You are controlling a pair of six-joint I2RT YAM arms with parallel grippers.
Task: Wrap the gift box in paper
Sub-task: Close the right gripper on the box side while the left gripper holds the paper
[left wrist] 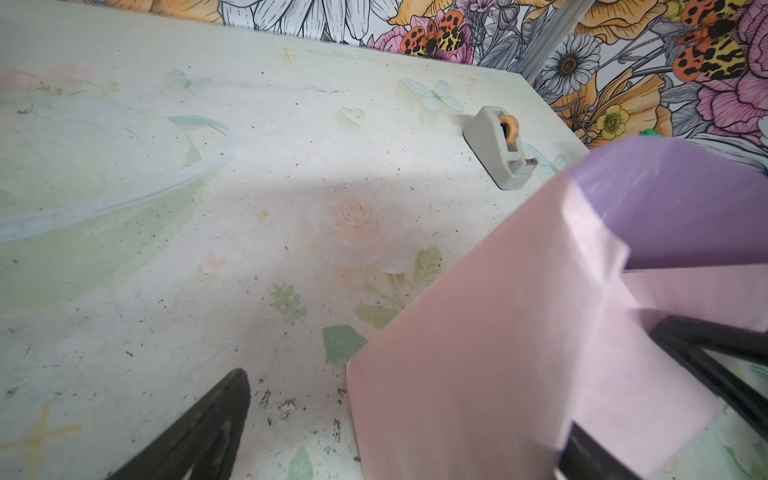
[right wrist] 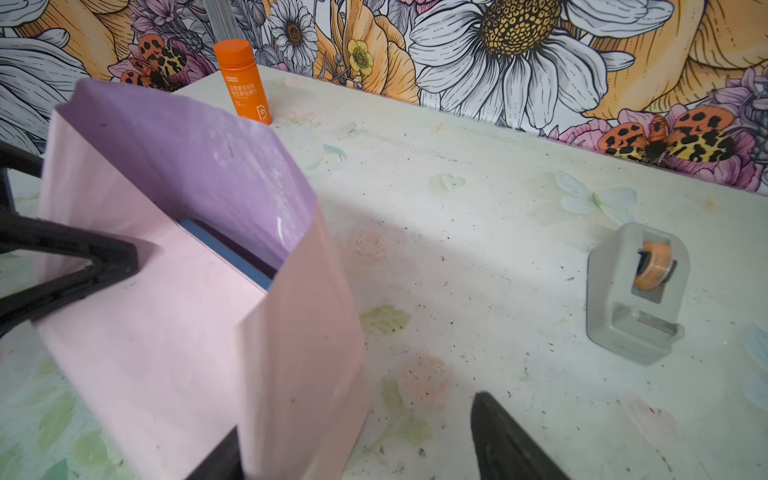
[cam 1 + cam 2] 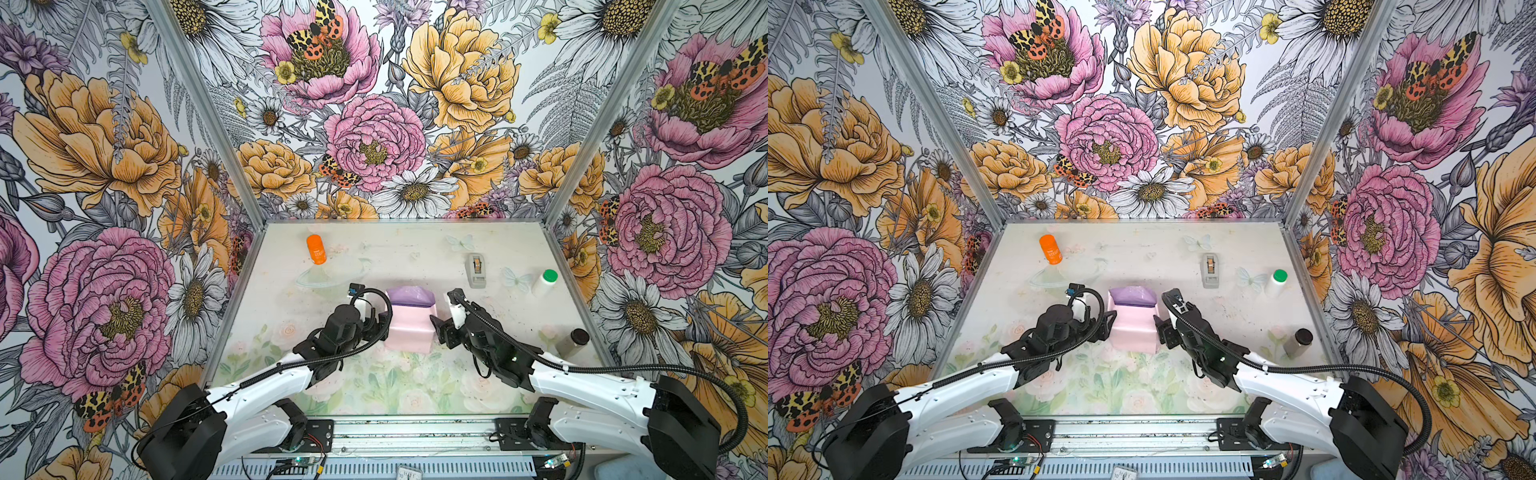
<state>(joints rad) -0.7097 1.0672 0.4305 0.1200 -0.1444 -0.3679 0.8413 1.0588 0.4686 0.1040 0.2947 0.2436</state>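
A: Gift box (image 2: 232, 257)?
B: Mid-bench. Only a blue sliver shows inside the paper (image 3: 409, 328), which has pink walls folded up and a lilac flap on the far side.
A: Fingers?
B: Left gripper (image 3: 383, 322) spread wide, straddling the paper's left wall. Right gripper (image 3: 437, 329) spread too, straddling the right wall. Nothing pinched. The box sits between them.
A: Other?
B: Tape dispenser (image 3: 477, 270) toward the bench's far-right corner, apart.

The paper (image 2: 166, 353) stands folded up, pink outside, lilac flap rising at the far side, and a blue sliver of the gift box (image 2: 226, 249) peeks between. Right tool (image 2: 357, 415) spread wide, pink side wall between its jaws. Tape dispenser (image 2: 615, 332) sits apart on the bench (image 2: 478, 249), orange bottle (image 2: 245, 83) far back.
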